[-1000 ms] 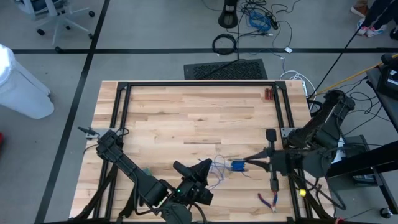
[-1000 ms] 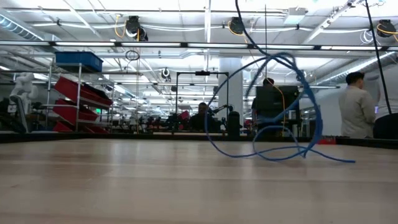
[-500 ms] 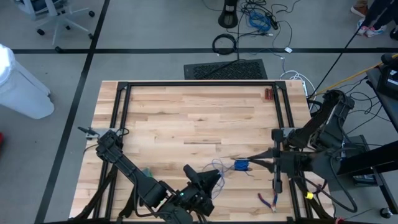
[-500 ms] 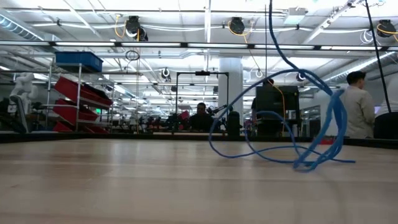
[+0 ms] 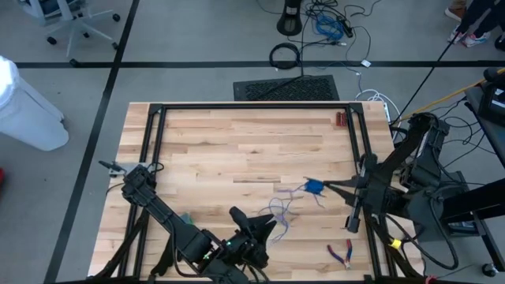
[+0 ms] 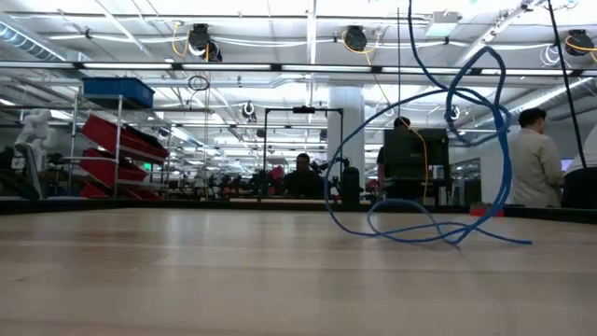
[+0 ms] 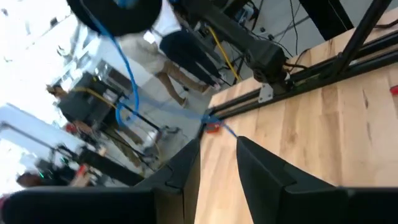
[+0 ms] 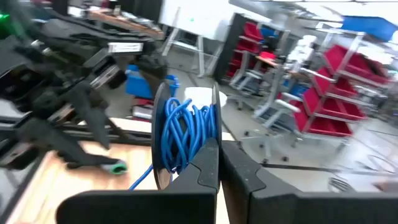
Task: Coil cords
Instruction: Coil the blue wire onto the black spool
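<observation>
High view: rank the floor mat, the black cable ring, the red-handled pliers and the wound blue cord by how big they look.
1. floor mat
2. black cable ring
3. red-handled pliers and wound blue cord look near alike; the cord may be raised nearer the camera, so no ranking.

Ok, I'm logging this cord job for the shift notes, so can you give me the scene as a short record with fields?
cord: blue cord, loose loops on the table, partly wound on a spool
right claw: shut on the spool, above the table's right side
left claw: near edge, by the loose loops, fingers parted
pliers: red-handled, near right corner
</observation>
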